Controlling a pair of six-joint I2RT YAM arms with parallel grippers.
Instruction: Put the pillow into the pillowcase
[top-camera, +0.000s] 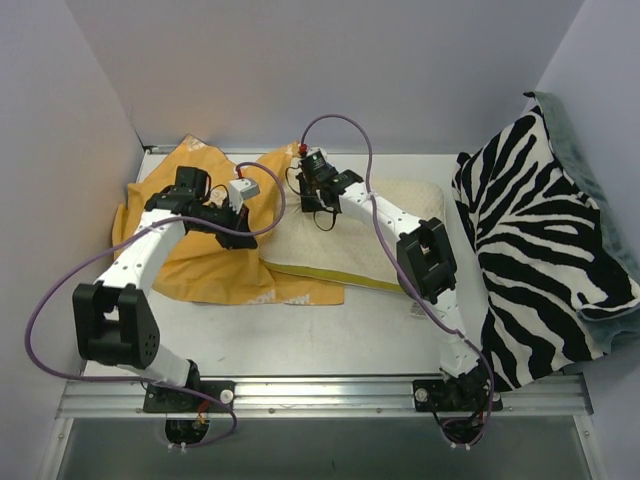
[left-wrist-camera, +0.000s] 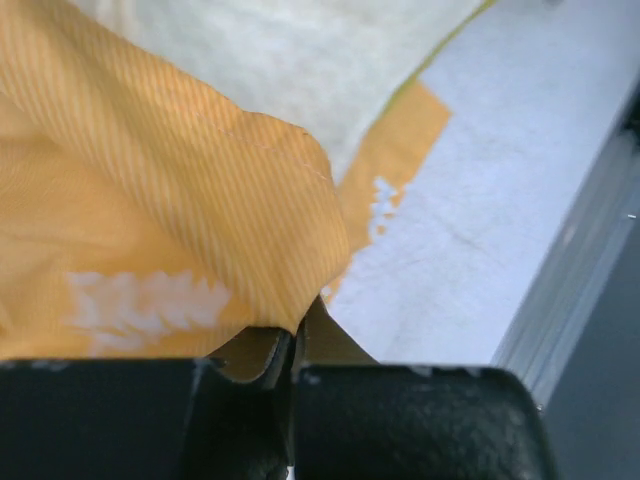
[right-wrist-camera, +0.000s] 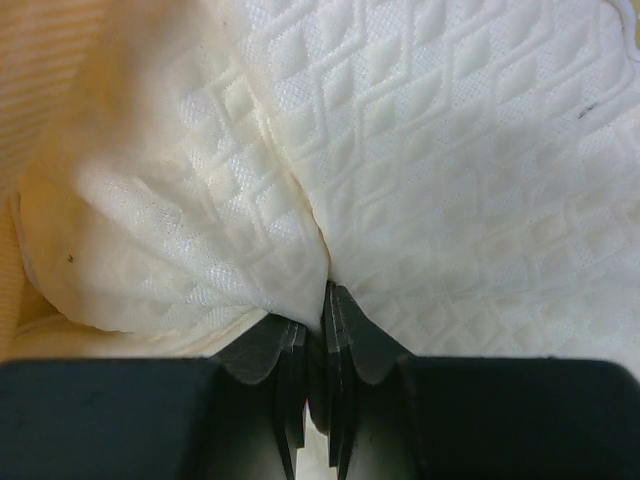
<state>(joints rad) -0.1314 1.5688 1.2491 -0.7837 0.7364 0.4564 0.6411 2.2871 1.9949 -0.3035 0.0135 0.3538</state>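
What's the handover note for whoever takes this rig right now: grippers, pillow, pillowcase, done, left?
Left gripper: shut on a fold of the pillowcase, near its edge facing the pillow.
Right gripper: shut on a pinch of the pillow at its far left end.
Layout: pillowcase lies crumpled at left on the table, pillow right of it. The pillow's near left corner lies over an orange layer.
Done: both cloths gripped, pillow end brought to the pillowcase.
Left: almost all of the pillow is outside. Open the mouth, feed the pillow in and pull the case over it. The zebra blanket at right is not involved.

light: bright, even | shadows: soft | wrist views: near edges blurred
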